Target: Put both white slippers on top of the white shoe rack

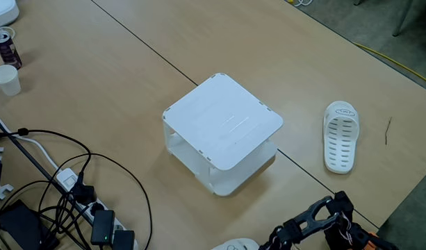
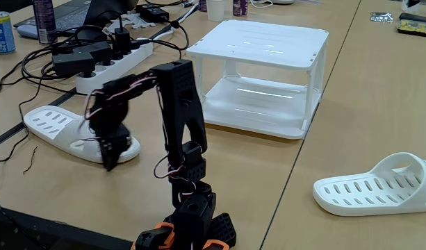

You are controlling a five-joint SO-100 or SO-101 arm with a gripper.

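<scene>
Gripper [image 2: 110, 154] against slotted white slipper [image 2: 53, 126]

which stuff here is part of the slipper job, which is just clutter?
Job:
- shoe rack
- slipper right of the rack in a fixed view
- second slipper by the tool

Clutter:
- power strip and cables
- paper cup
- drink can
- blue can

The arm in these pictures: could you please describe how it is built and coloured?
The arm is made of black plastic links, with thin red and white wires looped loosely along its joints. Its base is black with orange parts low down. The gripper at the end is black too, ending in narrow jaws.
</scene>
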